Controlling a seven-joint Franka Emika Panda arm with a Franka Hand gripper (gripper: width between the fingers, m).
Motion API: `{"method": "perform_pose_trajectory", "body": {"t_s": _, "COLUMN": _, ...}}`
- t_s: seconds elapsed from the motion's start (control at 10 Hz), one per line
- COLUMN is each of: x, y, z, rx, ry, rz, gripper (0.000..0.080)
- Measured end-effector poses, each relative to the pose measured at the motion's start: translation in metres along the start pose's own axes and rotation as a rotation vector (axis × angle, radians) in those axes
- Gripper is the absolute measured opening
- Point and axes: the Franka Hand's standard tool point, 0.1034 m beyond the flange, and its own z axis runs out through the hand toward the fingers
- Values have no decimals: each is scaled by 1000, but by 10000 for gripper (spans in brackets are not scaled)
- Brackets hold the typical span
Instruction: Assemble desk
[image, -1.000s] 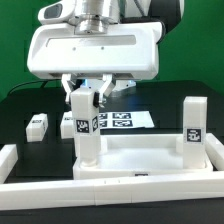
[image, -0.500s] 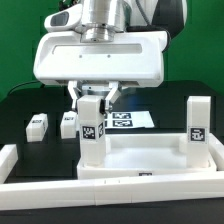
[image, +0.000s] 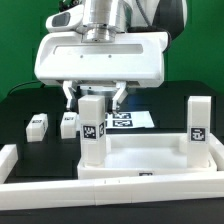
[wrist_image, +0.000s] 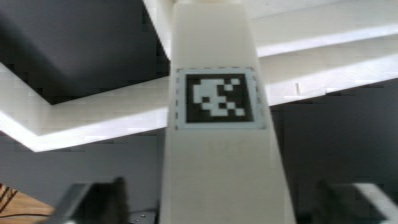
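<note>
While it hangs over the exterior view's left end of the wide white plastic tray-like desk tabletop (image: 140, 172), the two-finger gripper (image: 94, 100) is seen spread wide, with one finger on each side of the top of the upright white square block leg (image: 92, 135) and nothing held. That leg is stood in a corner of the tabletop at that end, tag towards the camera. A second white tagged leg (image: 193, 128) is stood upright at the exterior view's right end. A loose white leg block (image: 37, 125) and a second loose leg block (image: 68, 124) are laid on the black table, farther back on the exterior view's left. The marker board (image: 128, 121) is laid behind the gripper. A long low white border bar (image: 110, 195) is run along the near edge.

Wrist view: the middle is filled by the leg (wrist_image: 217, 150), its black-and-white tag (wrist_image: 217, 97) square-on. A dark fingertip (wrist_image: 93, 200) is seen off each flank, with a clear gap on both sides and no contact. Seating depth in the socket cannot be told.

Judged step: this leg is being fixed into its socket. If it is to be gripped again, the flat faces should be taken evenly, the gripper kept centred as shown, and the leg kept vertical so it is not levered out. The two loose blocks are judged to be next.
</note>
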Motion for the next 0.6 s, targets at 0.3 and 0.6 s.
{"method": "perform_pose_trajectory", "body": {"t_s": 0.3, "x": 0, "y": 0, "z": 0, "rx": 0, "ry": 0, "rz": -1, "gripper": 643}}
{"method": "perform_pose_trajectory", "body": {"t_s": 0.6, "x": 0, "y": 0, "z": 0, "rx": 0, "ry": 0, "rz": -2, "gripper": 649}}
